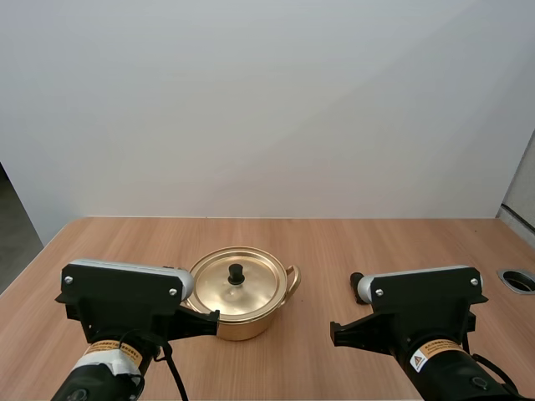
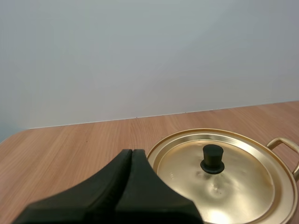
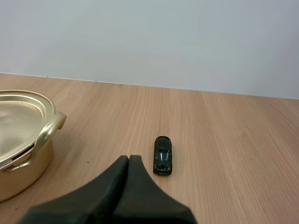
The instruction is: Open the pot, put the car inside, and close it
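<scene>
**Pot lidded, car on the table, both grippers closed and empty**

Left gripper [image 2: 132,155]: fingers pressed together into one dark wedge, nothing between them; it sits just beside the pot [image 1: 247,326], tip close to the near rim, not touching as far as I can tell.

Pot: gold-coloured, upright on the wooden table [image 1: 334,238]; it stands between the two arms, much nearer the left one. The lid [image 2: 233,186] is seated flat on the pot, no gap at the rim; a black knob [image 1: 236,272] stands upright at the lid's centre. One loop handle [image 1: 292,280] sticks out on the side facing the right arm (the opposite side is mostly hidden behind the left arm, so I can't say much about it).

Right gripper [image 3: 129,159]: same story, fingers shut against each other as a single wedge, holding nothing; it hangs low over bare wood.

Car [image 3: 162,162]: small, dark, on its wheels on the table; it lies just beyond the right gripper's tip and a little off to one side, clear of the fingers. Its long axis runs roughly away from the gripper. It is outside the pot and well apart from it, with plain tabletop between car and pot handle.

Nothing rests on the lid apart from its own knob; the task's two items are both on the table, separate, neither one held.
</scene>
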`<state>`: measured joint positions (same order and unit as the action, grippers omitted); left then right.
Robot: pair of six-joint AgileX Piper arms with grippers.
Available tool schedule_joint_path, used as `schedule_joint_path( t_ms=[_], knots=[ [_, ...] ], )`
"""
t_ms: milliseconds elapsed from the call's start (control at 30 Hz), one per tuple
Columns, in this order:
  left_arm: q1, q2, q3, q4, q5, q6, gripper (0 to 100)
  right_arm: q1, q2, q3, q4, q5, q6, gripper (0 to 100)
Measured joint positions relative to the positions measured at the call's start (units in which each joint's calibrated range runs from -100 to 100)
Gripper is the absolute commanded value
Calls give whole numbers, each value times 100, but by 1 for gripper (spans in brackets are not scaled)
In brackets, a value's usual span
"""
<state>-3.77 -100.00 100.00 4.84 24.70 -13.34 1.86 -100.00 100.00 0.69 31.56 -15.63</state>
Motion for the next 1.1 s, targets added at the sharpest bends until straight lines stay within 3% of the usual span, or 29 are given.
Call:
schedule_joint_path(
  t_ms=[333, 567, 767, 900, 1100],
  knots=[
    [0, 0, 0, -50, -51, 30, 0, 0, 0, 0, -69, -130, -32, 0],
    [0, 122, -234, 8, -110, 826, 0, -8, 223, -388, -335, -585, -227, 0],
    [0, 1161, -1261, -18, 856, 1234, 0, -196, 1134, -1364, -24, -104, -227, 0],
    [0, 1917, -2043, -149, 1420, 981, 0, -255, 1891, -1988, -379, 340, -227, 0],
    [-15, 3067, -3017, -825, 1240, 878, 0, -255, 3047, -2627, -589, 847, -227, 0]
  ],
)
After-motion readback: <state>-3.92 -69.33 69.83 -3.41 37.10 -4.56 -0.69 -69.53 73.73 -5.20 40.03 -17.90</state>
